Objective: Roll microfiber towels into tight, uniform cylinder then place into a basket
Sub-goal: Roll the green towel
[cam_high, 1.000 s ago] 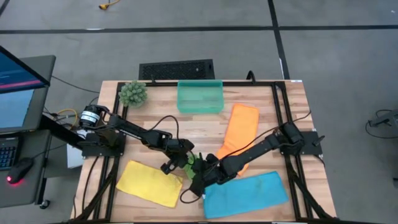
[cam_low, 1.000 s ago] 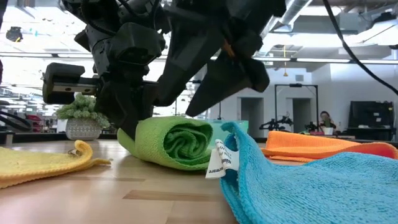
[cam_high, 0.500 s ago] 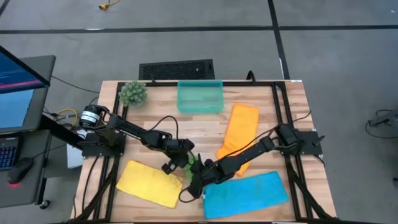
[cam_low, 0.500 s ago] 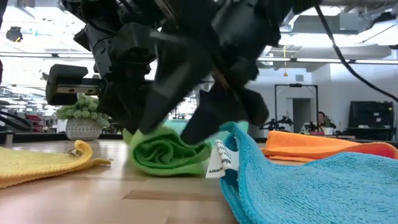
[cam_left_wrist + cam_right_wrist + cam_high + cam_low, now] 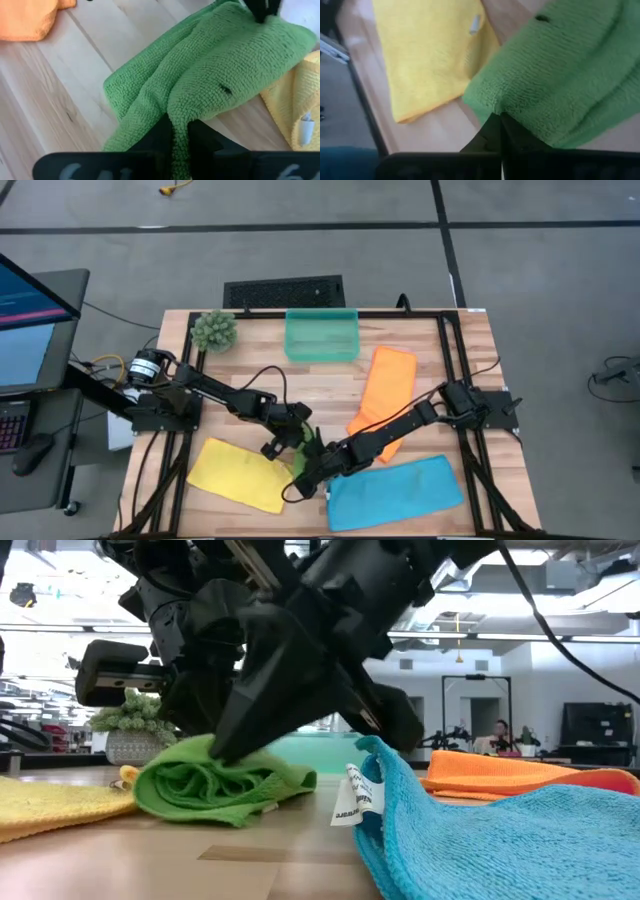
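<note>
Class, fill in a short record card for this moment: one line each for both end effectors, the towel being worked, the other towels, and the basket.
left end effector: shut on the green towel, mid-table near the front
right end effector: shut on the green towel's edge, beside the left one
green towel: loosely rolled, lying on the table, held by both
yellow towel: flat, front left
blue towel: flat, front right
orange towel: flat, right of centre
basket: at the table's rear edge, no towel inside

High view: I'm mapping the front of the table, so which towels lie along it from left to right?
yellow towel → green towel → blue towel
</note>
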### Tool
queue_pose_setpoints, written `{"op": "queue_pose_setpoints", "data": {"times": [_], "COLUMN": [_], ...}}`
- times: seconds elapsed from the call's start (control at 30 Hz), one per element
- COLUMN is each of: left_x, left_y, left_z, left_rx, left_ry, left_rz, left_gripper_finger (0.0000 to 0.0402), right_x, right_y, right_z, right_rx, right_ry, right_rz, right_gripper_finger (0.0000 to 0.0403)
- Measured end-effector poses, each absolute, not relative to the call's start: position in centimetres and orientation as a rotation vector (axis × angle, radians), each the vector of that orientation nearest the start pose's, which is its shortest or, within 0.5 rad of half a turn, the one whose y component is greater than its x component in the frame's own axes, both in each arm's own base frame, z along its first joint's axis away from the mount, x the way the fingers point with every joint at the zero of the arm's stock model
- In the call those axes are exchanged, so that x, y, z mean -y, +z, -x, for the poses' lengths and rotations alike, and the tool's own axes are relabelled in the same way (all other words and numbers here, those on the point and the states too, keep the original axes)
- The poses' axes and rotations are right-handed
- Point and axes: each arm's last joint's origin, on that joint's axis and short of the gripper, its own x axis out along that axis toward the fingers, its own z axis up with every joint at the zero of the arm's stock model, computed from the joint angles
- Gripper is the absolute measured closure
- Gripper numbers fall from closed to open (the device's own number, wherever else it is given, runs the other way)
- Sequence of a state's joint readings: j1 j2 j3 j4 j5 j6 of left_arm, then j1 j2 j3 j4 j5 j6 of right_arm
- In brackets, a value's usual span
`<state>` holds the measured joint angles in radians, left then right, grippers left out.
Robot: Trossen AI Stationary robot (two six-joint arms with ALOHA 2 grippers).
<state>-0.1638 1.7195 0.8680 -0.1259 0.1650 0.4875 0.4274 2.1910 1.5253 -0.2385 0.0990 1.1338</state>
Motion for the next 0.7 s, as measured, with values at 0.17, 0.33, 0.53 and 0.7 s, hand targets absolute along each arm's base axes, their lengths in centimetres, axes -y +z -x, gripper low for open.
{"op": "queue_pose_setpoints", "data": {"times": [0.17,0.33,0.53,0.7], "left_x": [5.6,5.6,5.6,5.5], "left_y": [13.9,13.7,13.6,13.6], "left_z": [-31.2,-30.8,-30.6,-30.6], "left_rx": [-0.934,-1.002,-1.044,-1.064], "left_ry": [-0.5,-0.474,-0.444,-0.438], "left_rz": [-0.374,-0.29,-0.19,-0.048], "left_gripper_finger": [0.0375,0.0375,0.0375,0.0375], "right_x": [-18.2,-17.1,-17.7,-19.0], "right_y": [13.4,13.1,14.4,16.0], "right_z": [-41.9,-41.5,-40.8,-39.0], "right_rx": [-0.985,-1.085,-1.08,-1.07], "right_ry": [-0.299,-0.352,-0.298,-0.347], "right_rz": [-0.827,-0.842,-0.749,-0.654], "right_gripper_finger": [0.0386,0.0389,0.0395,0.0389]}}
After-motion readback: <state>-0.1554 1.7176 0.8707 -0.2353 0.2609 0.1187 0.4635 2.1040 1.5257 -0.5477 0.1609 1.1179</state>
